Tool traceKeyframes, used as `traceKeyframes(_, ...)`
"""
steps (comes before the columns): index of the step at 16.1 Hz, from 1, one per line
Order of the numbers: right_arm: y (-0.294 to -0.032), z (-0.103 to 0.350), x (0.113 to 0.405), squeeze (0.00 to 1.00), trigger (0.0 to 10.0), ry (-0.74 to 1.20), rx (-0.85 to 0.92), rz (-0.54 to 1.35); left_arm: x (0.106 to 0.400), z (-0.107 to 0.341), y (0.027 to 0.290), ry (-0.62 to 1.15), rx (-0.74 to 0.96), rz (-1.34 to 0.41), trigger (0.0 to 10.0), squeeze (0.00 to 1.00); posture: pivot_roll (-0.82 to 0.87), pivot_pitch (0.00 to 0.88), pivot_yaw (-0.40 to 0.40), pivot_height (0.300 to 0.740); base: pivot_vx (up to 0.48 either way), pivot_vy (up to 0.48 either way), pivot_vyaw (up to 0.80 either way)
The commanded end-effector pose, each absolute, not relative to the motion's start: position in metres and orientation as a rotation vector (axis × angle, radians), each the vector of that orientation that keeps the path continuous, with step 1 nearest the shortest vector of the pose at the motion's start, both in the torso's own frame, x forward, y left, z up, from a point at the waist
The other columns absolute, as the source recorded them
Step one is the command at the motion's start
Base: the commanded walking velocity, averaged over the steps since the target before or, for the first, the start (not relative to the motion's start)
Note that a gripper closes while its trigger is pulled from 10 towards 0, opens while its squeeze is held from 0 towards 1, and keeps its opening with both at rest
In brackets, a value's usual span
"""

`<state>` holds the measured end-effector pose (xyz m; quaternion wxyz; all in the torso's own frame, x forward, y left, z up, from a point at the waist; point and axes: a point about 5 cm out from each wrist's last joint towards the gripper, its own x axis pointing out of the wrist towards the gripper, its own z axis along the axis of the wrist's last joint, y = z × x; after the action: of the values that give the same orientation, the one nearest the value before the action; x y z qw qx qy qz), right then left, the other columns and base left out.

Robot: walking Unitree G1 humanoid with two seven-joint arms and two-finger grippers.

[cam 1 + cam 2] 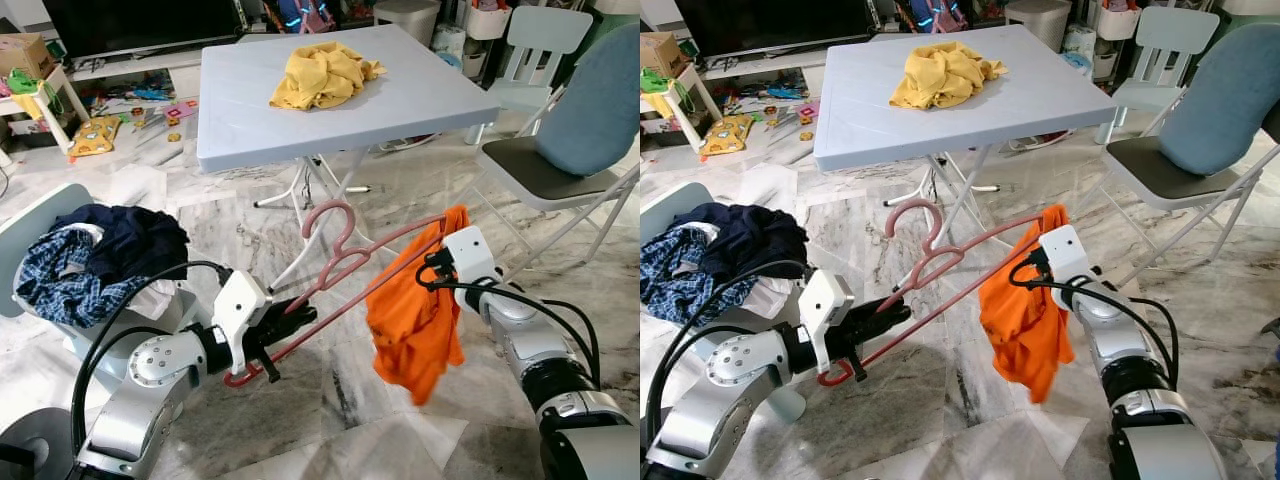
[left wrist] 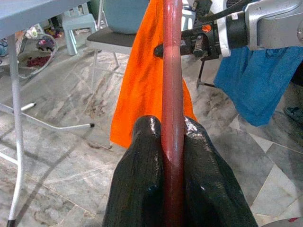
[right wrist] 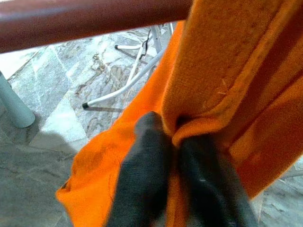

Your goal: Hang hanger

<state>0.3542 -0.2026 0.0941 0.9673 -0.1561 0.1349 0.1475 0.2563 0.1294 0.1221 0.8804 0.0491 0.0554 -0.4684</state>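
Mid-dressing: left gripper (image 1: 290, 322) clamped on pink hanger (image 1: 345, 262) at 7 o'clock; right gripper (image 1: 437, 262) pinching orange shirt (image 1: 415, 320) at 4 o'clock. Next, probably: shirt pulled further along the bar.

A lived-in family home is shown, most likely a living room. A marble-tiled floor (image 1: 400, 190) is seen, with a pale folding surface (image 1: 420, 95) on which a crumpled yellow garment (image 1: 322, 73) is heaped. A dark television (image 1: 140, 22) is set on a low stand at the back, and toys (image 1: 95, 133) are scattered on the floor before it. Folding chairs (image 1: 560, 170) are placed at the right, and a pile of dark clothes (image 1: 100, 258) is seen at the left.
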Motion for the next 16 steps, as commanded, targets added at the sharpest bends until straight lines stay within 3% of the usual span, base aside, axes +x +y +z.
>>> traceKeyframes(1, -0.202, 0.103, 0.359, 0.0, 0.0, 0.236, -0.298, 0.29, 0.258, 0.132, 0.133, 0.071, 0.103, -0.963, 0.0, 0.0, -0.09, 0.039, 0.039, 0.74, 0.0, 0.0, 0.0)
traceKeyframes(8, -0.221, 0.119, 0.363, 0.0, 0.0, 0.158, -0.296, 0.171, 0.261, 0.127, 0.138, 0.077, 0.12, -0.917, 0.0, 0.0, -0.09, 0.033, 0.029, 0.74, 0.0, 0.0, 0.0)
traceKeyframes(11, -0.235, 0.167, 0.372, 0.0, 0.0, -0.044, -0.272, 0.065, 0.257, 0.089, 0.168, 0.244, 0.198, -0.762, 0.0, 0.0, -0.09, 0.03, 0.028, 0.74, 0.0, 0.0, 0.0)
traceKeyframes(16, -0.239, 0.195, 0.384, 0.0, 0.0, -0.111, -0.194, -0.083, 0.24, 0.089, 0.16, 0.237, 0.131, -0.873, 0.0, 0.0, -0.09, 0.024, 0.024, 0.74, 0.0, 0.0, 0.0)
